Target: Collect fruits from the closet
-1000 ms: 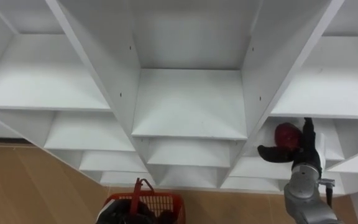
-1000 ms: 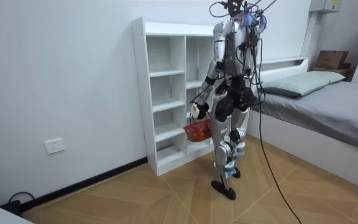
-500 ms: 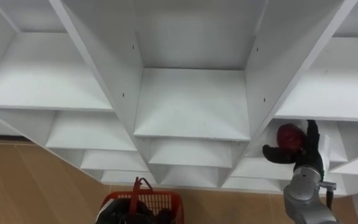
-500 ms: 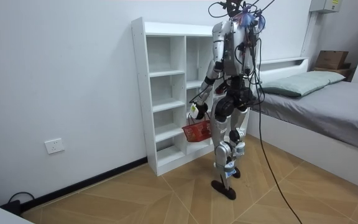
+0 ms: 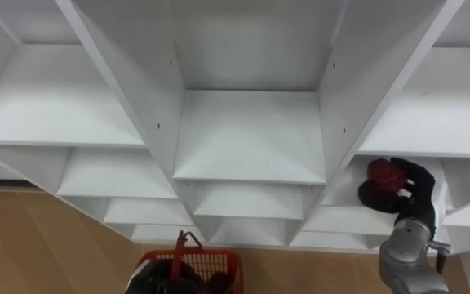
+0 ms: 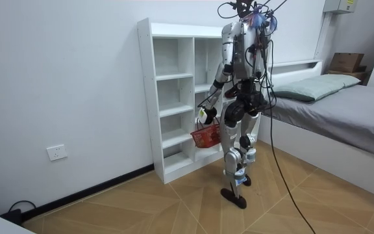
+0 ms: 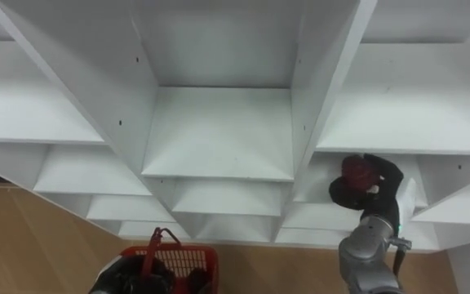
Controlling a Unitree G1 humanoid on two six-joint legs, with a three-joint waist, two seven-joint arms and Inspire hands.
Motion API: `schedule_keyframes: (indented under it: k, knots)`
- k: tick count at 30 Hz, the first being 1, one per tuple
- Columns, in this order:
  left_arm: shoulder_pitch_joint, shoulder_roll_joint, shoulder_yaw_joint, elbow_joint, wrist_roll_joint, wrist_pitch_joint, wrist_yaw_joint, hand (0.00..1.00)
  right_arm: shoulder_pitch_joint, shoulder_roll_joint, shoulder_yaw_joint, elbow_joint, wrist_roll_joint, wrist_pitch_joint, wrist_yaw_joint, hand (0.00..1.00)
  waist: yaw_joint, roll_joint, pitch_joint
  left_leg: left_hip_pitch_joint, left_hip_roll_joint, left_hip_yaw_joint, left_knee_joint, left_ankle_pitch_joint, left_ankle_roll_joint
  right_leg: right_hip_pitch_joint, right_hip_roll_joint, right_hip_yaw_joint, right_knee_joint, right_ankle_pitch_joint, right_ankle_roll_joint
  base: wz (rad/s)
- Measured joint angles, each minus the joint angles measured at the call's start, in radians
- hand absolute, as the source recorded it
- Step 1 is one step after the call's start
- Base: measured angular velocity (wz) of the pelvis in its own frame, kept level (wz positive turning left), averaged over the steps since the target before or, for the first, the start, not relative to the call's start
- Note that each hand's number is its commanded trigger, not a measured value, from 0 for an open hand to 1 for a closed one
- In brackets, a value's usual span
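The right arm rises from the lower right and reaches forward into a compartment of the white closet (image 5: 251, 135). The forearm points up toward the shelves. The right hand (image 5: 412, 196) is inside that compartment with its back toward the camera. Its fingers (image 5: 415, 173) are curled over the top of a red fruit (image 5: 379, 172) and its thumb lies below the fruit, so the hand is closing around it. The fruit sits at the left side of the hand, between the fingers and the thumb, just above the shelf board (image 5: 341, 194) under the hand.

Far to the left of this hand and lower is a red basket (image 5: 221, 260) with its handle upright. In the room view the robot stands upright facing the closet. The basket hangs under the left hand (image 6: 203, 116); the grasp of this hand cannot be made out.
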Motion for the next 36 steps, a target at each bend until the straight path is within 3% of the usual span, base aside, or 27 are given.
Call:
schedule_keyframes:
  k: [13, 24, 29, 31, 33, 36]
  knots:
    - [-0.009, -0.009, 0.003, 0.000, -0.045, -0.001, 0.000, 1.00, 0.013, 0.022, 0.003, -0.003, 0.029, -0.017, 0.046, 1.00, -0.015, -0.001, -0.0007, 0.027, 0.003, 0.011, -0.009, 0.000, 0.000, 0.018, 0.006, 0.009, -0.002, 0.001, -0.002, -0.02]
    - [-0.016, -0.016, 0.003, -0.002, -0.056, -0.021, 0.001, 1.00, 0.136, 0.023, 0.089, -0.097, 0.024, -0.031, 0.093, 1.00, -0.014, -0.025, -0.0082, 0.082, 0.013, 0.047, -0.025, 0.000, -0.001, 0.058, 0.024, 0.032, -0.019, 0.005, -0.003, -0.08]
    - [-0.016, -0.022, 0.004, -0.008, -0.060, -0.025, 0.021, 1.00, 0.197, 0.020, 0.118, -0.169, 0.005, -0.017, 0.128, 1.00, -0.012, -0.033, -0.0088, 0.107, 0.016, 0.062, -0.030, 0.000, -0.001, 0.071, 0.029, 0.044, -0.013, 0.003, -0.007, -0.11]
    - [-0.015, -0.022, 0.004, -0.009, -0.059, -0.029, 0.021, 1.00, 0.212, 0.020, 0.120, -0.185, -0.013, -0.013, 0.154, 1.00, -0.012, -0.042, -0.0051, 0.117, 0.016, 0.071, -0.032, 0.000, -0.001, 0.071, 0.032, 0.061, -0.006, 0.002, -0.008, -0.17]
    - [-0.010, -0.016, 0.005, -0.041, -0.059, -0.028, 0.022, 1.00, 0.252, 0.019, 0.125, -0.261, -0.015, 0.024, 0.194, 1.00, -0.014, -0.054, -0.0031, 0.119, 0.015, 0.072, -0.036, -0.001, -0.001, 0.067, 0.032, 0.064, 0.000, 0.000, -0.008, -0.08]
    - [-0.012, -0.018, 0.004, -0.087, -0.059, -0.029, 0.022, 1.00, 0.296, 0.018, 0.138, -0.328, -0.042, 0.047, 0.237, 1.00, -0.019, -0.062, -0.0029, 0.121, 0.013, 0.074, -0.040, -0.001, -0.003, 0.066, 0.034, 0.074, -0.001, 0.003, -0.006, 0.00]
